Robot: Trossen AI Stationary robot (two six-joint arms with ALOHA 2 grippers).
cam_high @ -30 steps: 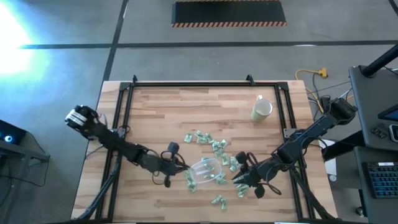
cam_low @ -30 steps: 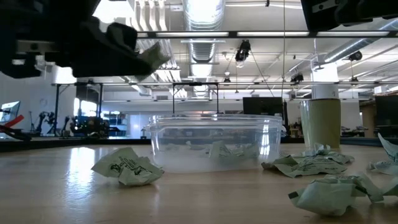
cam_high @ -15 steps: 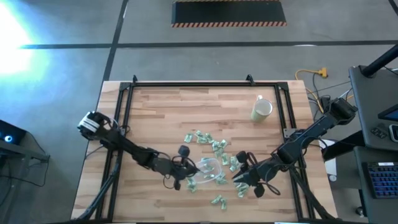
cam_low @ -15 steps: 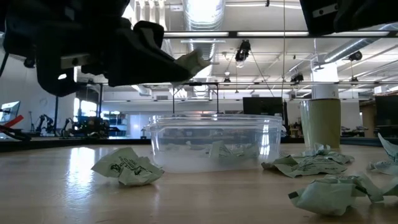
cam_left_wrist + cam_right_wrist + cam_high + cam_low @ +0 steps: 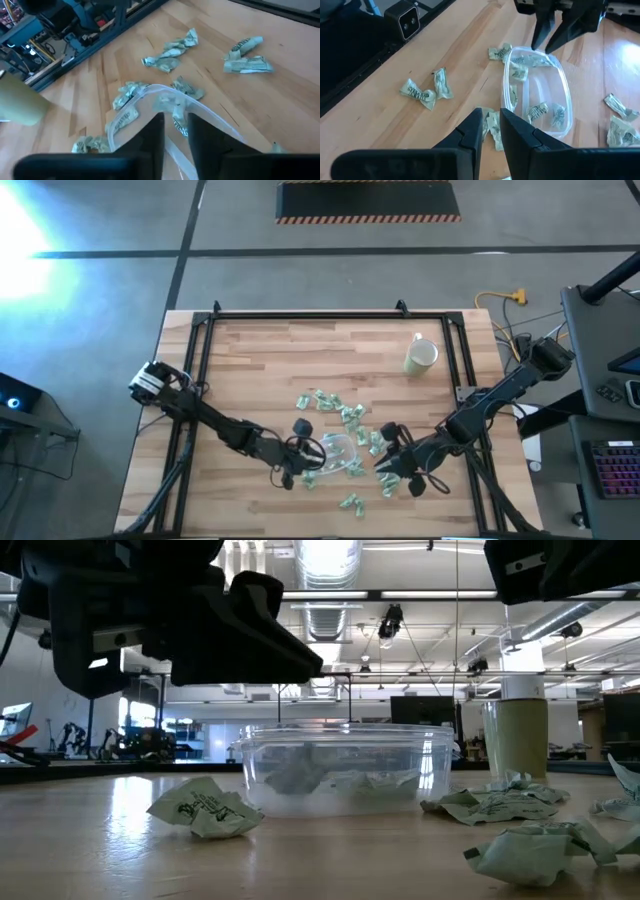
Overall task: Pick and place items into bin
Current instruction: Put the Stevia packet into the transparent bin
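A few items lie in the bin, many more on the desk; left pincer spread above it, right pincer parted, empty.

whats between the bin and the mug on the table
A loose scatter of wrapped pieces lies between the bin and the mug, nearer the bin; past them bare wood runs to the mug, as the high view shows.

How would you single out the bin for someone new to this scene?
On the wooden table, look near the front edge, between the left gripper and the right gripper. The bin is the shallow clear oval tub holding wrapped pieces, unlike the cream mug farther back.
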